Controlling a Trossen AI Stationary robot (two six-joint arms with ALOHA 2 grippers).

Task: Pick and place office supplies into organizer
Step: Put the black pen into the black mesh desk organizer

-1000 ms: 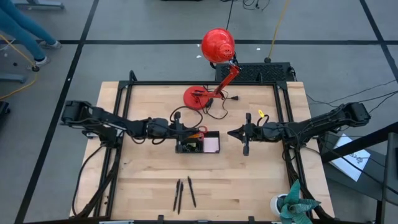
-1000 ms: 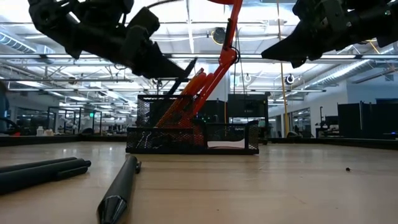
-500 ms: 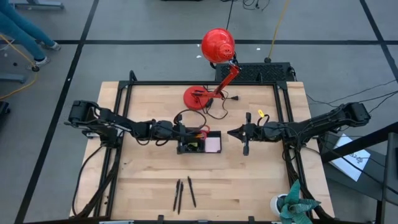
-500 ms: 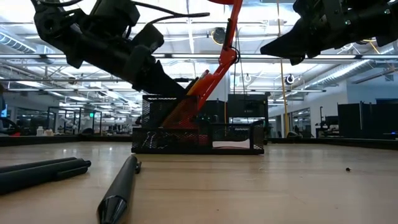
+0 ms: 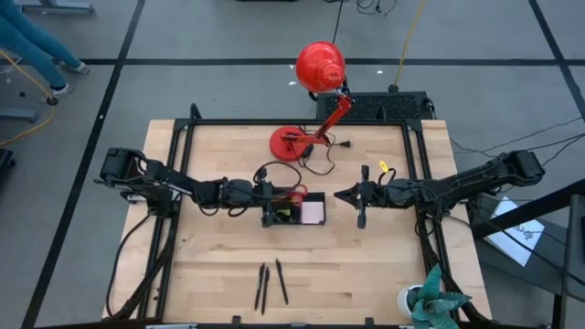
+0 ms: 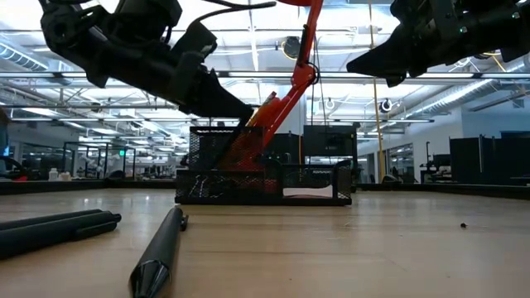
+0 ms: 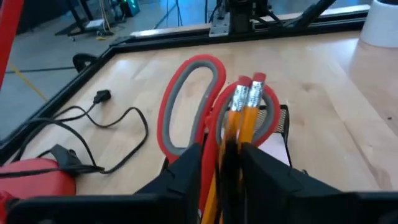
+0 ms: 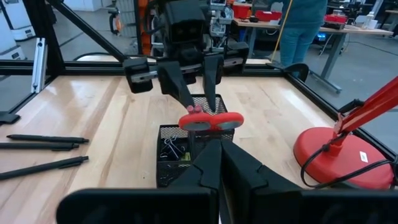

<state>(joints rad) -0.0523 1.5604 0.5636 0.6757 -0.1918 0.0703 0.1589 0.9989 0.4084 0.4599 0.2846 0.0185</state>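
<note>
two orange pencils lean eraser-up in the organizer beside red-handled scissors; left gripper fingers parted around them; right gripper closed.

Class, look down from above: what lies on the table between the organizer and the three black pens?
Nothing: in the high view, bare wood separates the organizer from the three black pens.

I am looking into a robotics lab — a wooden worktop ringed by a black metal frame stands on a grey floor marked with black tape lines. Beyond it, the low view shows ceiling trusses, strip lighting and benches with equipment — an open industrial hall.
</note>
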